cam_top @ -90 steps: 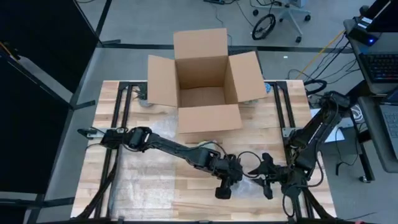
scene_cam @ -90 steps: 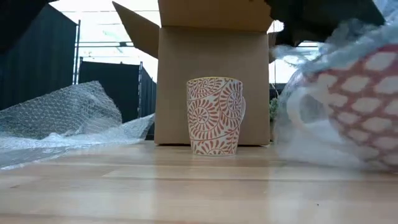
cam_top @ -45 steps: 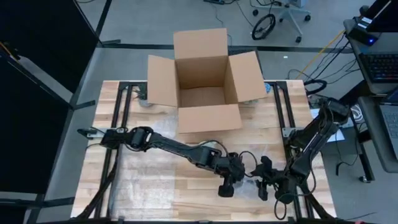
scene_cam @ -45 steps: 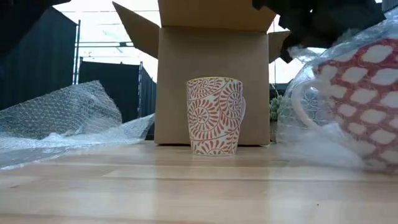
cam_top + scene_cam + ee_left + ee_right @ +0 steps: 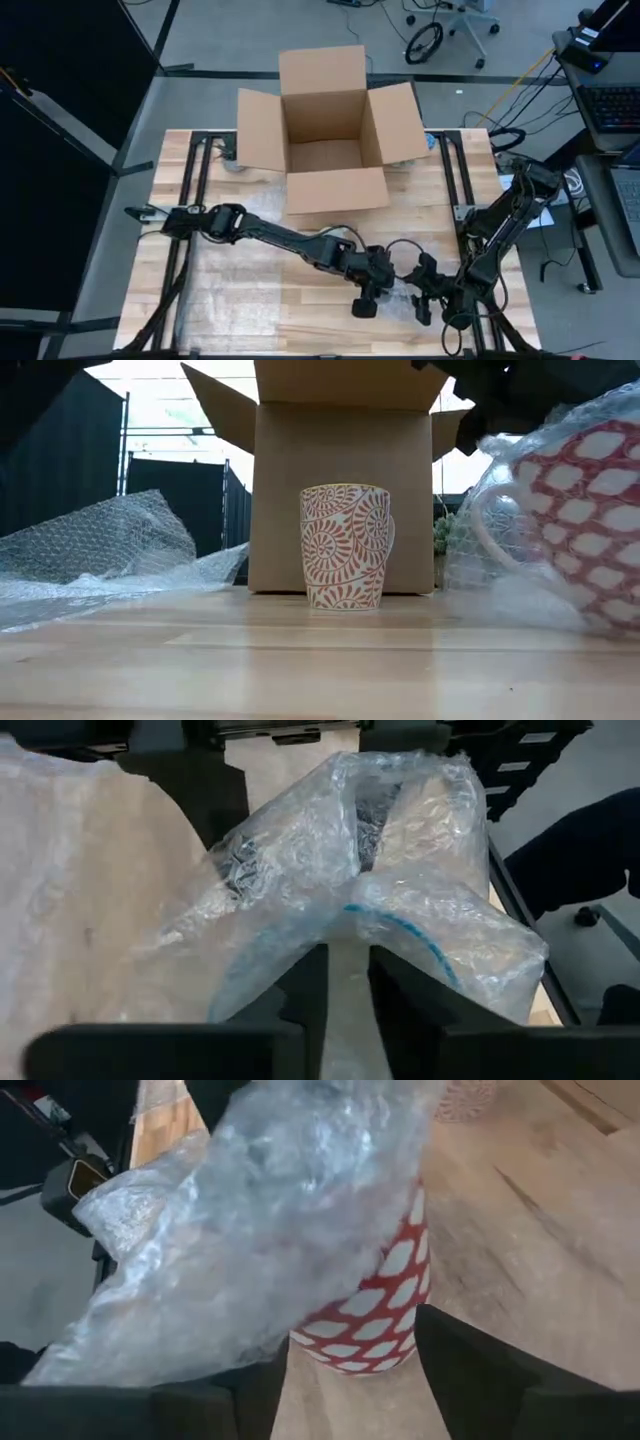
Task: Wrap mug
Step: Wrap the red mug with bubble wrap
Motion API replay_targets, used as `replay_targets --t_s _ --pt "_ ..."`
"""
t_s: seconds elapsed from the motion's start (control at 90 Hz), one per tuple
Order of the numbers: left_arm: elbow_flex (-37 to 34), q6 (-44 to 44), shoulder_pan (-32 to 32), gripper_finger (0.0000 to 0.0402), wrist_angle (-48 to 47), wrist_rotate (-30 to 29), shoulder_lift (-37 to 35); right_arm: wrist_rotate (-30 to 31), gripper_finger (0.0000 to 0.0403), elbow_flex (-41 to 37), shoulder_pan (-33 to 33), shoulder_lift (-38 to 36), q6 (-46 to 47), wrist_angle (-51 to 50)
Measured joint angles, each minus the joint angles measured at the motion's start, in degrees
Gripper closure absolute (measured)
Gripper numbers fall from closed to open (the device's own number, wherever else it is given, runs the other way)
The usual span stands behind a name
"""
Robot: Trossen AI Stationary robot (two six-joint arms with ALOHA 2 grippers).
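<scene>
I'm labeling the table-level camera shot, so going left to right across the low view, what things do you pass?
Crumpled bubble wrap → swirl-patterned mug, standing upright in front of the cardboard box → red-and-white mug, partly covered in bubble wrap.

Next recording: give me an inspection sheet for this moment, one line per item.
Surface: wooden table, bubble wrap sheet lying on its left part.
Job's things: red-and-white mug partly covered in bubble wrap; second, swirl-patterned mug upright, unwrapped.
Clutter: open cardboard box at the far edge.
Grippers: left gripper and right gripper both at the wrapped mug, near edge.
Cables: on the floor at right.
Surroundings: office chair, dark panels.
</scene>
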Motion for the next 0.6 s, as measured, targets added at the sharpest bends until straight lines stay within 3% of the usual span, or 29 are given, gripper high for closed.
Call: replay_targets --t_s 0.211,0.6 --pt "0.00 -0.11 0.23 0.0252 0.39 -0.15 0.00 -2.77 0.0204 0.00 -0.02 0.00 -2.00 -0.07" --pt "0.00 -0.15 0.19 0.0256 1.61 -0.15 -0.02 -2.65 0.0206 0.00 -0.13 7.89 -2.16 5.67"
